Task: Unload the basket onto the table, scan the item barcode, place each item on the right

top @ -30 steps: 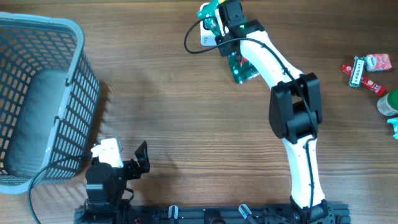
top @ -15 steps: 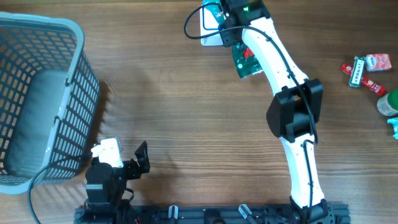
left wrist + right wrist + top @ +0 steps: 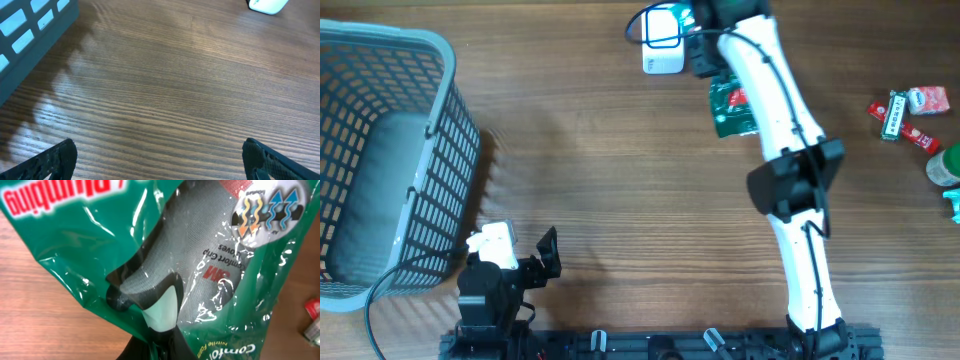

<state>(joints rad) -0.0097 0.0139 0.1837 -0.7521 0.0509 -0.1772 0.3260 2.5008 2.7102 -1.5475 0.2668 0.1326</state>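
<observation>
The right end effector (image 3: 161,311) is clamped on the green packet (image 3: 732,108), which hangs at the top centre of the overhead view, just right of the white scanner (image 3: 663,52). To scan well, the barcode face should probably be turned square to the scanner and held flat and steady, since the glossy film may glare or crease. Where the barcode sits cannot be told. The left end effector (image 3: 160,159) rests with jaws wide apart over the tabletop (image 3: 150,90), lower left, near the basket (image 3: 380,150).

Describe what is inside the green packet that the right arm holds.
Through the clear window of the green packet, a grey glove shows. The printed green film covers the rest, so whether a second glove lies behind cannot be seen.
</observation>
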